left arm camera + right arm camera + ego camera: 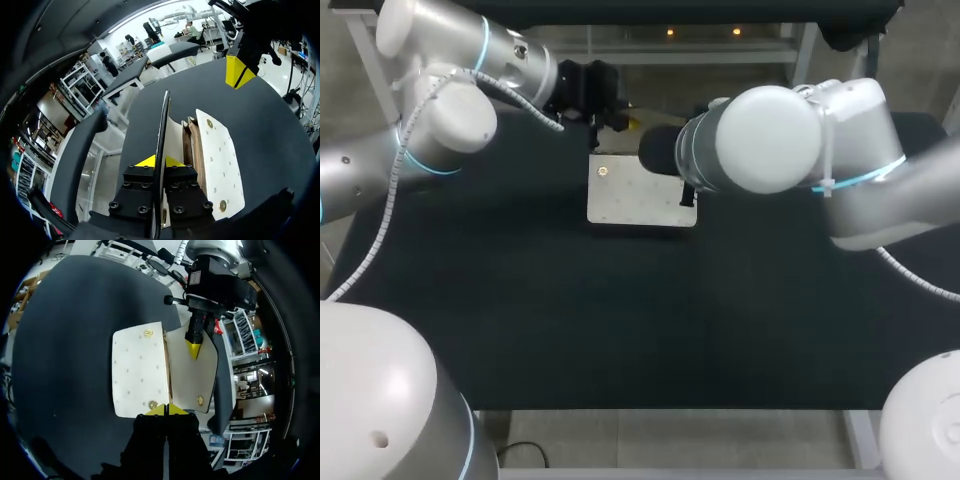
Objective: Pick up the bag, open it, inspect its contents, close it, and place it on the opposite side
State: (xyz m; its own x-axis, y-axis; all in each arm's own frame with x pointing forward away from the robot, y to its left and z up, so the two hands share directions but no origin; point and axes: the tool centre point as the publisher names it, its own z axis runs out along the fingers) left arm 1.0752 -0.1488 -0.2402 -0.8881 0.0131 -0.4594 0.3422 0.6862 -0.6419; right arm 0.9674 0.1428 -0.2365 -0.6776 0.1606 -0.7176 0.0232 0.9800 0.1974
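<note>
white bag (139, 371) — flap (192, 386) in left gripper (160, 161)

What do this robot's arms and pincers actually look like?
The left arm and right arm are thick, rounded white-and-grey tubes with thin light-blue rings at the joints. A white coiled cable runs along the left one. The left pincer and right pincer are black bolted blocks ending in bright yellow wedge tips.

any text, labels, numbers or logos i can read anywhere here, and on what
None can be read.
white bag: only gold studs, no lettering shows.
black table: no marks show.
left claw and right claw: plain yellow tips, no print shows.
</note>
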